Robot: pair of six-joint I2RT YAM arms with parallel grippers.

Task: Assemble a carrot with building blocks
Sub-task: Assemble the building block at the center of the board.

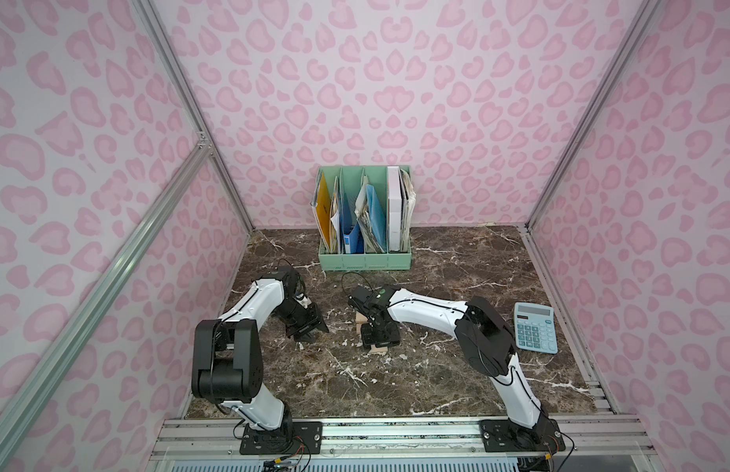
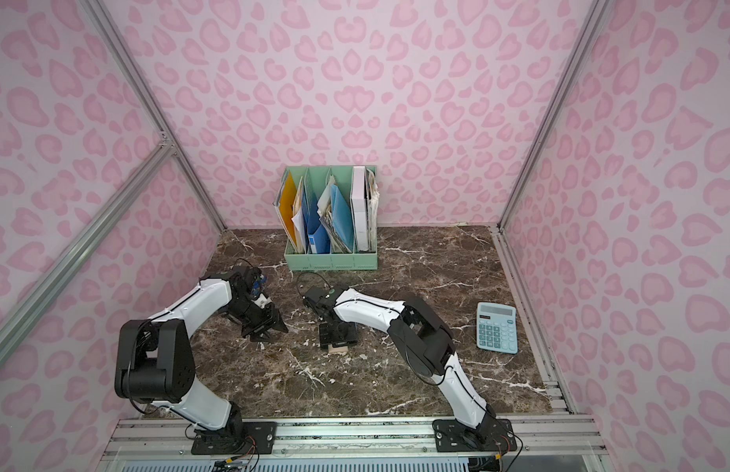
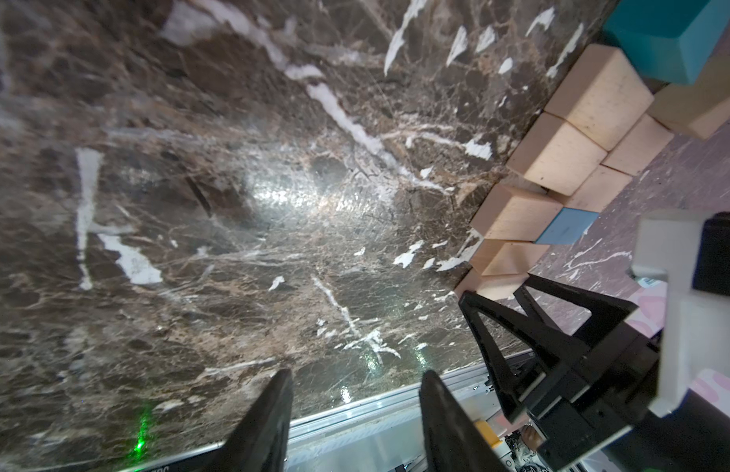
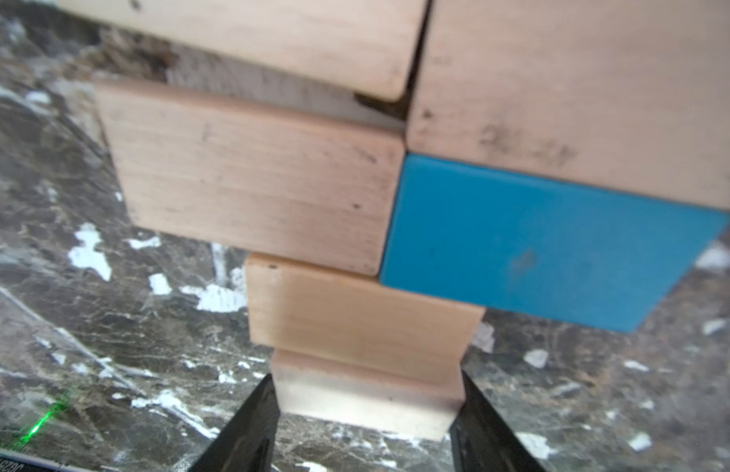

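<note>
Lying flat near the middle of the brown marble table (image 1: 436, 380), the carrot (image 3: 559, 155) is seen as a tapering figure of tan blocks, with one blue slant-ended block (image 4: 539, 241) set into it and a teal triangle (image 3: 674, 36) at the wide end. The small tan tip block (image 4: 367, 404) at the narrow end is clamped between the jaws of the right gripper (image 4: 366, 376), which is lowered over the figure. The left gripper (image 3: 357, 372) is held beside the carrot, jaws apart and nothing between them. A blue calculator (image 1: 535, 327) and a green file rack (image 1: 365, 261) are placed well apart from the figure.
</note>
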